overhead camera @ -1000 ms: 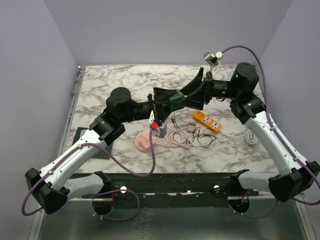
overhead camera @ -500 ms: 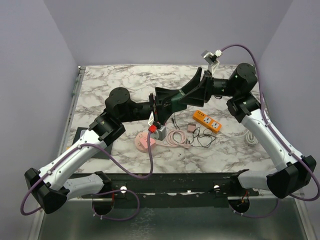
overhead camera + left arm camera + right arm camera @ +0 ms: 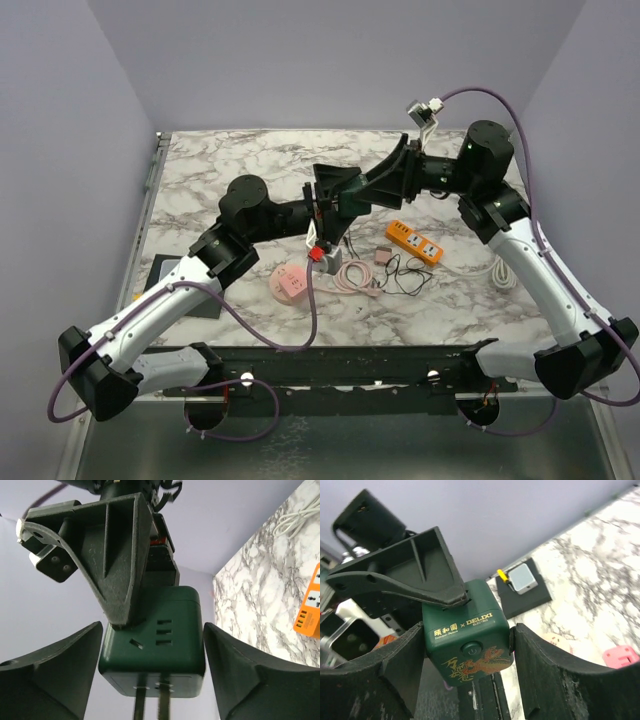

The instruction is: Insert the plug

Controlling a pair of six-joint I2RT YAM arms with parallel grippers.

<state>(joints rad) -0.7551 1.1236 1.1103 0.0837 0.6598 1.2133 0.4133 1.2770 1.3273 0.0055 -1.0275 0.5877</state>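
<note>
Where the two arms meet above the marble table (image 3: 220, 170), we find the green cube adapter (image 3: 470, 622) held in mid-air. The left gripper (image 3: 153, 640) is opening around two of its sides, and the right gripper (image 3: 468, 635) grips it. The orange power strip (image 3: 414, 242) lies on the table, just right of the adapter.

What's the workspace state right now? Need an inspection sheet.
Surface: marble tabletop, no damage seen.
Job's things: green power cube held in the air, prongs showing; orange power strip lying flat on the table.
Clutter: pink socket block, small brown adapter, black pad at left edge.
Grippers: left gripper opening around the cube, right gripper closed on it.
Cables: pink coil, thin black cable, white cable; purple arm cables.
Surroundings: plain lavender walls; nothing else seen.
</note>
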